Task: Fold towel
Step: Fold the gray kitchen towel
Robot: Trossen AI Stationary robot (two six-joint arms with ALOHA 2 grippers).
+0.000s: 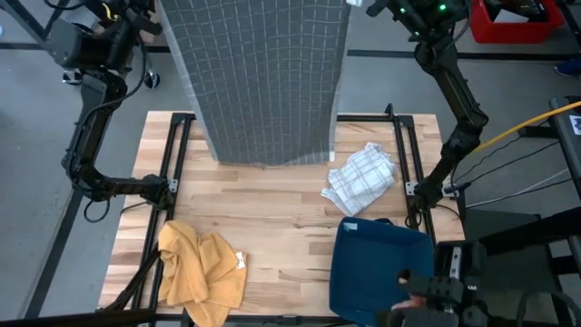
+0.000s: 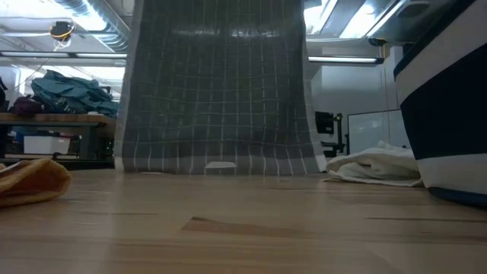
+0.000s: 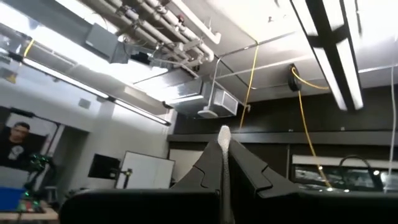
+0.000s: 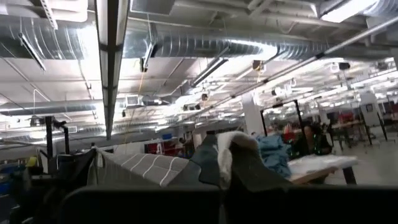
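Note:
A grey towel with a thin white check (image 1: 263,82) hangs spread out like a curtain over the table's far half. Its two upper corners are held high by my grippers, both shut on it. My left gripper (image 3: 224,146) has the upper corner on the table's left side, and my right gripper (image 4: 222,155) has the one on the right. In the low view the towel (image 2: 221,84) falls straight, and its lower hem (image 2: 221,169) reaches down to the table top. My left gripper pinches a white edge of the towel (image 3: 224,134) between its two shut fingers, which slant upward. A narrow strip of cloth stands out past the fingertips. The rest of the towel hangs below, out of this view. My right gripper pinches a bunched corner of the towel (image 4: 227,142) between its two shut fingers, which slant upward. A white hem folds over the fingertips. The grey cloth (image 4: 149,168) runs off to one side, toward the other arm.
A crumpled yellow cloth (image 1: 200,272) lies at the near left of the wooden table. A white checked cloth (image 1: 363,177) lies in a heap at the right. A blue bin (image 1: 377,268) stands at the near right. Bare wood (image 1: 272,218) shows in the middle.

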